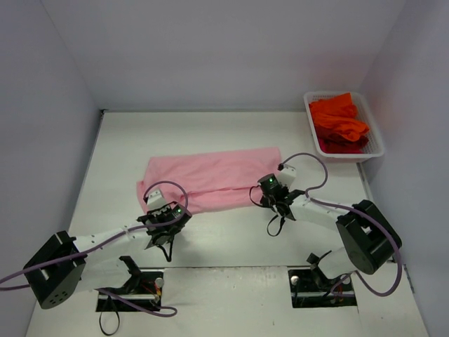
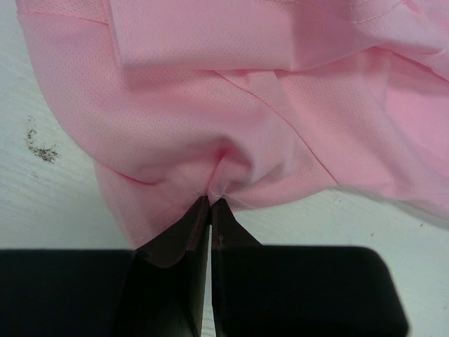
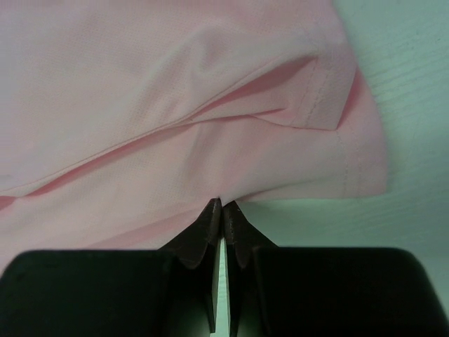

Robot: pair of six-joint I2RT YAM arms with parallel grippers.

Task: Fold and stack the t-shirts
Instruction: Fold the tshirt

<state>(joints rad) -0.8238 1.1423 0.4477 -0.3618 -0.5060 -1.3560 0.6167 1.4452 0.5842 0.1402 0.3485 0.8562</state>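
The pink t-shirt [image 1: 210,179] lay across the middle of the white bench [image 1: 231,242] as a long, roughly rectangular band of thin, soft cloth, folded over itself lengthwise, with its near edge uneven and its left end mostly flat, a small corner of the under layer sticking out. Seen from the left wrist, the cloth had a fine, dotted knit texture, with a stitched seam running diagonally across it and a flat folded panel lying over the top. The left gripper [image 2: 210,200] had its dark, tapered fingers pressed together on the near edge of that shirt, and the cloth puckered into small radiating creases where the tips pinched it. A dark, crumbly smudge [image 2: 41,144] marked the bench just left of the cloth. The right gripper [image 3: 222,205] was likewise closed, its two pointed fingers meeting on the lower edge of the shirt near its right end, beside a double-stitched hem that turned a squared corner and a loose flap that cast a deeper pink shadow. Both grippers sat at the shirt's near side, well apart from each other. At the far right corner of the bench, a white plastic mesh basket [image 1: 379,150] with sloped walls held the orange-red t-shirts [image 1: 340,123], crumpled in a loose heap.
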